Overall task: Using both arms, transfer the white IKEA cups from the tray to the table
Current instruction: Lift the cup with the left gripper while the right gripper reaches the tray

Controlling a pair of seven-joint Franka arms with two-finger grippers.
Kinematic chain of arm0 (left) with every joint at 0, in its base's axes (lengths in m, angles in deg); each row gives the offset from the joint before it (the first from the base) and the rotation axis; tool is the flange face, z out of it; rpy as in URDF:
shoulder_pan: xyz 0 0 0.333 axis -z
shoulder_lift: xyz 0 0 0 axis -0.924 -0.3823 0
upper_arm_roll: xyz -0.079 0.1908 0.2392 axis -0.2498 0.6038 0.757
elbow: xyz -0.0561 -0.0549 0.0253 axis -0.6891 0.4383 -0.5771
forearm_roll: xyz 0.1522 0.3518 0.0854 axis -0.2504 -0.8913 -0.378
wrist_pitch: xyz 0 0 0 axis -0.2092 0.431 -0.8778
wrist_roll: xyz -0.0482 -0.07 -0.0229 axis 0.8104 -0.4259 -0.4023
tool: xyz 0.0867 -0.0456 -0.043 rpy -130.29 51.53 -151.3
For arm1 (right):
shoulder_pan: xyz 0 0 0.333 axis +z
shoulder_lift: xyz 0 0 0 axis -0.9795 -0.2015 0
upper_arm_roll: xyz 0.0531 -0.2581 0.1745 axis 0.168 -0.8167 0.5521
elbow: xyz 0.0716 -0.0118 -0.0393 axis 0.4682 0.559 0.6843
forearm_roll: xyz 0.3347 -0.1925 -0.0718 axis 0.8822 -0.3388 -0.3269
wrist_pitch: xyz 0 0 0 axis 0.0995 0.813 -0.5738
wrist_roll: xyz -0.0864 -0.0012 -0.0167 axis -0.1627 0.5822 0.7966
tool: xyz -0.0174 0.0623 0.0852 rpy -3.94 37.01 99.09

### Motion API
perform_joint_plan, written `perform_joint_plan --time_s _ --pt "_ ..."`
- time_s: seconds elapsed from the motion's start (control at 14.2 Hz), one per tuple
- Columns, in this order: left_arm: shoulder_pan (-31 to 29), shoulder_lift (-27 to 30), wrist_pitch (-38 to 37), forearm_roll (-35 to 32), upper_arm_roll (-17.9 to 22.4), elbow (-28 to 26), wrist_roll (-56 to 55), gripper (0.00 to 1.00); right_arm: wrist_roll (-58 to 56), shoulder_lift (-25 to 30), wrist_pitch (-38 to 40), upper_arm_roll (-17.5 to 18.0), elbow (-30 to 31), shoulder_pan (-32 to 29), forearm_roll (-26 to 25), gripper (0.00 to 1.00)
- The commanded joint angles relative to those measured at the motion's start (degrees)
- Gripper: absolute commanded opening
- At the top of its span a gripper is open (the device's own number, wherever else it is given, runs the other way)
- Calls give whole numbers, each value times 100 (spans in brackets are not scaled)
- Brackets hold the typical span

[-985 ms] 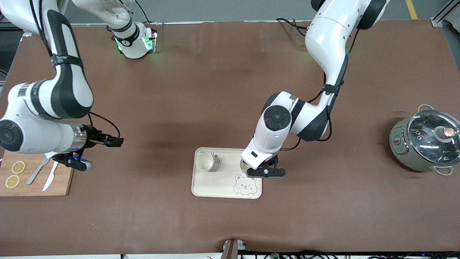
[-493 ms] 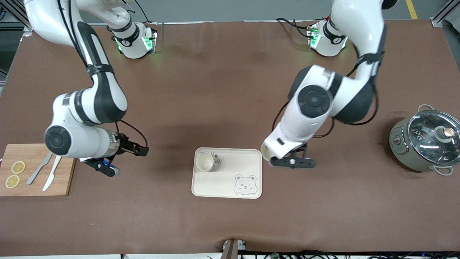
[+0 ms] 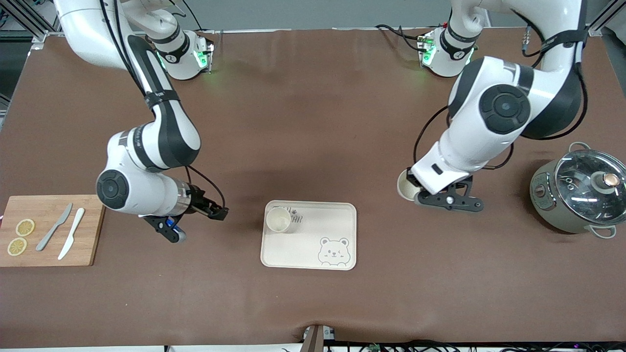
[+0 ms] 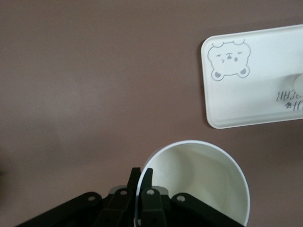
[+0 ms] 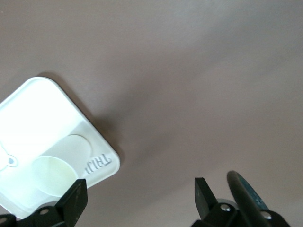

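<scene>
We watch from high across the table, facing both bases. Each wrist camera looks straight down from close above; all three share the bear tray (image 3: 342,215) (image 4: 255,101) (image 5: 28,123).

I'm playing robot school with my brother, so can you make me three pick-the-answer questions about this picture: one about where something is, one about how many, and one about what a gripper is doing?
1. Where is the cup on the table?
A. on the bear tray
B. on the cutting board
C. beside the pot

2. How many lemon slices lie on the cutting board?
A. one
B. two
C. four

3. What is the left gripper doing?
A. hanging open with nothing in it
B. holding a knife
C. pinching a cup's rim

Answers:
1. A: the cup stands on the bear tray.
2. B: two lemon slices lie on the cutting board.
3. C: the left gripper is shut on the other cup, over bare table.
</scene>
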Motion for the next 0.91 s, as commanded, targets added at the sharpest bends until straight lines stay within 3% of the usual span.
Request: perform_joint_plan --time_s 0.0,0.14,0.35,0.56,0.84 --pt "-255 1131 1232 119 -16 -2008 543 0 340 -147 -134 -33 -97 166 150 100" --pt "-484 1589 2077 110 -16 -3064 895 0 541 -234 -256 -33 -106 237 159 100" --pt "-791 2064 2966 119 -16 -4225 1378 0 1033 -402 -660 -33 -106 491 150 100" --pt "-1047 2469 3476 119 -16 -5053 1783 0 1297 -551 -933 -33 -106 745 168 100" --pt "-1258 2637 4284 128 -16 -5905 2143 0 1579 -586 -969 -33 -150 825 194 88"
